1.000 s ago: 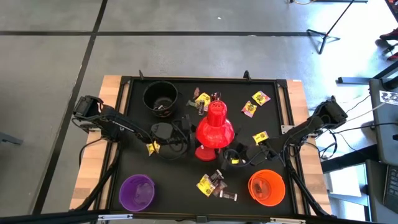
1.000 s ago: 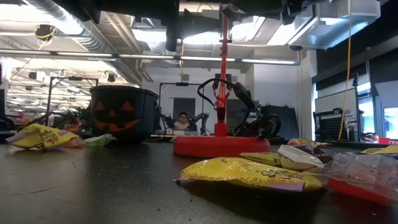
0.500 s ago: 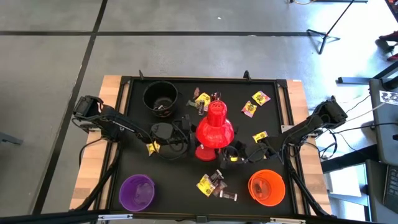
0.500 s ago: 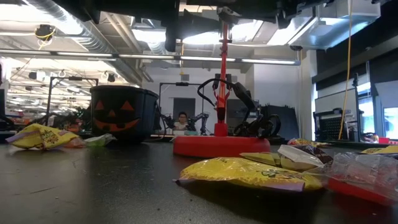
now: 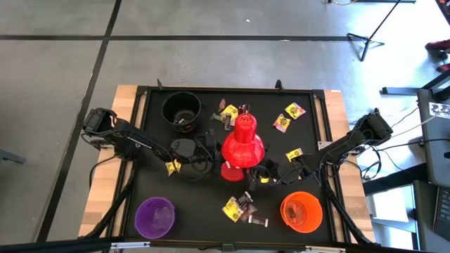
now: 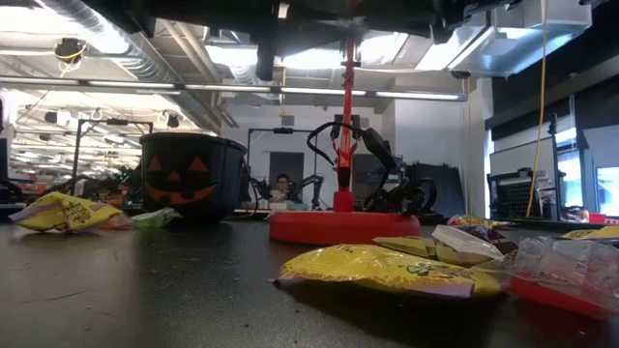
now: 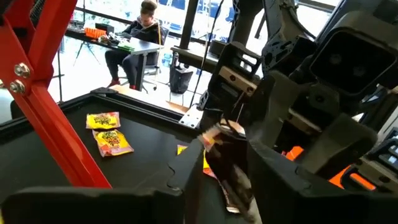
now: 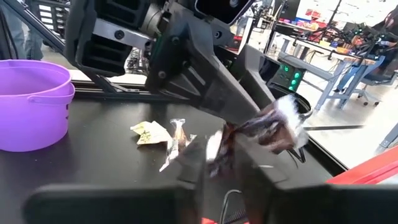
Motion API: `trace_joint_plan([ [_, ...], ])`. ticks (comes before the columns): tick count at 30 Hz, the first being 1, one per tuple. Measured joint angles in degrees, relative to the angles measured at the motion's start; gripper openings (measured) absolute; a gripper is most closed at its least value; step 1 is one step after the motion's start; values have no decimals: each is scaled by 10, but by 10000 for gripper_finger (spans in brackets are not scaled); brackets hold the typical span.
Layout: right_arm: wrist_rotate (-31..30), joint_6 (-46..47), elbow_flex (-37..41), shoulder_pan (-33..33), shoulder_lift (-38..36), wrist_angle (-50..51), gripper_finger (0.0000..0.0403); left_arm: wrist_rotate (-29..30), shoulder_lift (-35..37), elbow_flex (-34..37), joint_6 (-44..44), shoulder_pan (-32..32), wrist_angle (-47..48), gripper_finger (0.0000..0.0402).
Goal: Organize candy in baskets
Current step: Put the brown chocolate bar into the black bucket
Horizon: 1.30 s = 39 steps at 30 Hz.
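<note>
Judging by the dark candy held above the table beside the lamp, clamped by the left pincer while the right pincer's grip cannot be told, release should be completed before withdrawal.

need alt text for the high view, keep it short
Top-down view of a black table: a red desk lamp stands mid-table, with the left gripper and right gripper close beside it. Black bucket, purple bucket and orange bucket sit near the corners, and yellow wrapped candy lies scattered between them.
</note>
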<state>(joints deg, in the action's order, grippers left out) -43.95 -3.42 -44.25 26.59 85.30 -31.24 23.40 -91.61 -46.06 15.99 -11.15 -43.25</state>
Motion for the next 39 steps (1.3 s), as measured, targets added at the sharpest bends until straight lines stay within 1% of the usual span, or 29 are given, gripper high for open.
trace_joint_plan([
  [5,-2,0,0,0,0,0,179,0,0,0,-1,0,11,98],
  [7,-3,-2,0,0,0,0,200,1,0,0,-1,0,13,91],
  [10,-4,-3,0,0,0,0,219,1,0,0,-1,0,13,81],
  [16,-4,-3,0,0,0,1,224,-5,0,0,-1,0,31,63],
  [18,-4,-3,0,0,0,5,224,-26,0,0,-1,0,57,61],
  [23,-5,-3,0,1,0,27,224,-127,0,0,3,-4,151,60],
  [27,-6,-3,0,1,0,28,224,-135,0,0,14,-31,238,62],
  [30,-6,-3,0,1,0,27,224,-122,0,0,14,-60,280,74],
  [32,-6,-3,0,1,0,27,224,-106,0,0,14,-81,289,90],
  [34,-6,-3,0,1,0,27,224,-99,0,0,8,-99,289,112],
  [39,-6,-3,0,1,0,25,225,-56,-8,0,-27,-133,276,174],
])
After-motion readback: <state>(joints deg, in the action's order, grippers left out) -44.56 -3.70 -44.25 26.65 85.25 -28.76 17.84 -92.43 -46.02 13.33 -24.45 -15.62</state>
